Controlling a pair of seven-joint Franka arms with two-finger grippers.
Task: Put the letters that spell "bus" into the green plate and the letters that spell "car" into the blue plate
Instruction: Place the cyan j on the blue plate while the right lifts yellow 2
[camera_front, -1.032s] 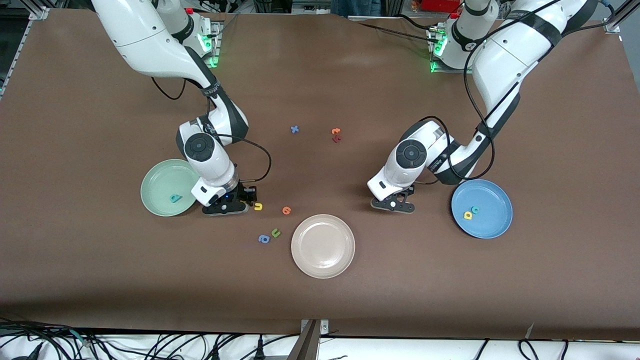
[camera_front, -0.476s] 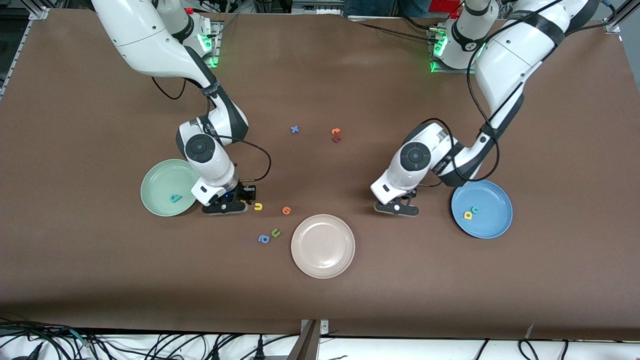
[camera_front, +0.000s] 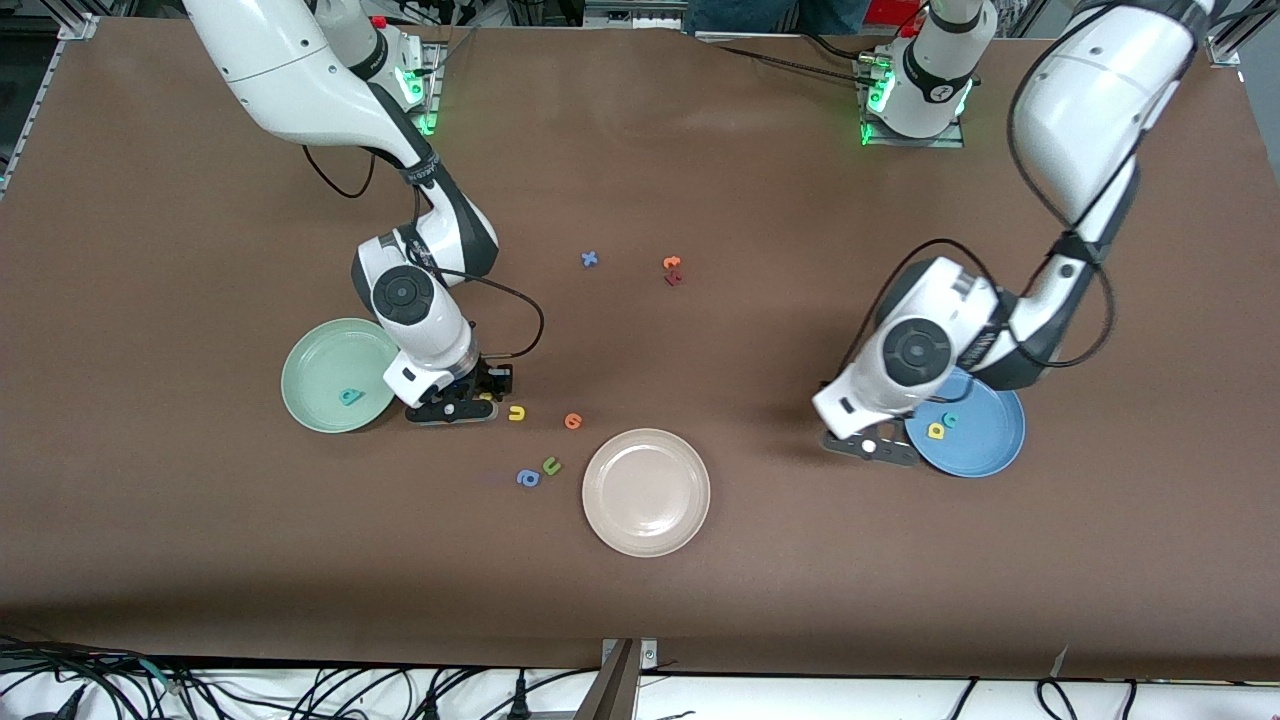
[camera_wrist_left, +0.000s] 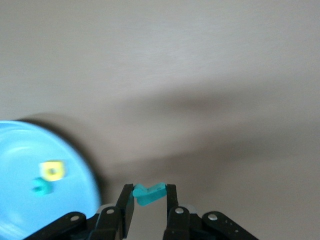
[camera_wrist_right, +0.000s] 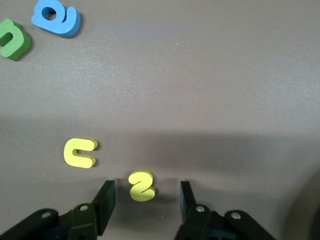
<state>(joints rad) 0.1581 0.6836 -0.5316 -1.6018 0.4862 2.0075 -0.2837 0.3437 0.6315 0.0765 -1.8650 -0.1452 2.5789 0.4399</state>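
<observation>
The thin teal r (camera_wrist_left: 150, 194) is pinched in my left gripper (camera_wrist_left: 149, 190), which is shut on it and hangs over the table at the rim of the blue plate (camera_front: 990, 450). That plate (camera_wrist_left: 20, 210) holds the yellow a (camera_front: 936, 431) and the teal c (camera_front: 950, 420). Down at the table beside the green plate (camera_front: 320, 365), my right gripper (camera_wrist_right: 146, 190) stands open with the yellow s (camera_wrist_right: 142, 185) between its fingers. The yellow u (camera_wrist_right: 80, 152) lies just beside it. In the green plate lies the teal b (camera_front: 350, 397).
A beige plate (camera_front: 646, 492) sits nearest the front camera at mid-table. An orange round letter (camera_front: 572, 421), a green u (camera_front: 551, 465) and a blue a (camera_front: 528, 478) lie near the yellow u (camera_front: 516, 412). A blue x (camera_front: 590, 259) and two reddish letters (camera_front: 672, 270) lie toward the bases.
My left arm has swung from mid-table to the blue plate's rim, its gripper shutting on the teal r. The right gripper has stayed low around the yellow s.
</observation>
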